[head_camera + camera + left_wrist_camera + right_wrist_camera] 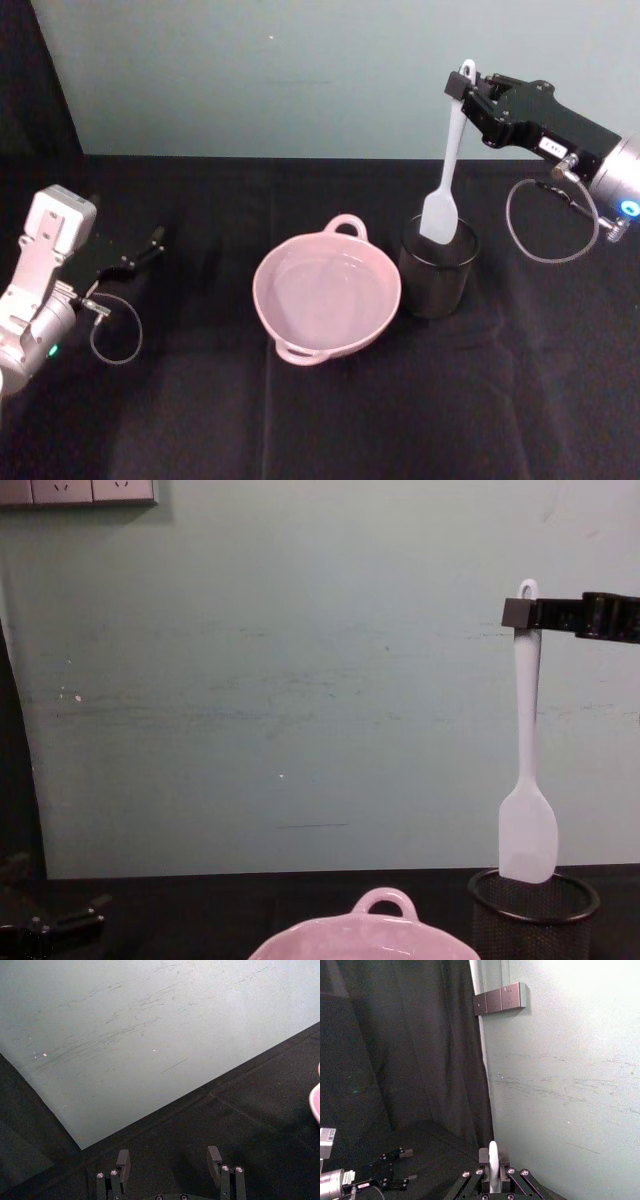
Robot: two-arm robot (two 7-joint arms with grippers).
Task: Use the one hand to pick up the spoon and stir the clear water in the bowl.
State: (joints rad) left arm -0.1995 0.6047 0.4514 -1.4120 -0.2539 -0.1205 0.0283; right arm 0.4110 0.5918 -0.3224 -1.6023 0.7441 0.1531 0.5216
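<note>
Pincer on the left arm: the slim black left pincer rests low at the near left of the tabletop, parked, its two fingers apart and holding nothing.
Left arm: silver-grey left arm, bent at the head view's left edge, with a small green light on its body.
Bowl: wide pale pink bowl with a loop handle on its far rim, sitting at the middle of the tabletop between the two arms.
Water: clear water inside the bowl, shown by a faint paler ring.
Cup: upright black wire-mesh cup, just beside the bowl on its right; whether they touch cannot be told.
Spoon: long white plastic spoon, hanging upright with the handle up. Its flat paddle head is over the cup's opening with the lower edge about level with the rim, apart from the bowl.
Right pincer: black right pincer, raised high beyond the cup and reaching in from the right. It is clamped on the top of the spoon's handle just beneath its hole.
Right arm: silver cylindrical right arm with a blue ring light and a loop of clear cable hanging below.
Tabletop: covered in black cloth.
Room: pale green scuffed wall behind the tabletop, a black curtain to the left, and a grey socket plate on the wall.
Writing: small white label on the right pincer's body; its print is too small to read.
</note>
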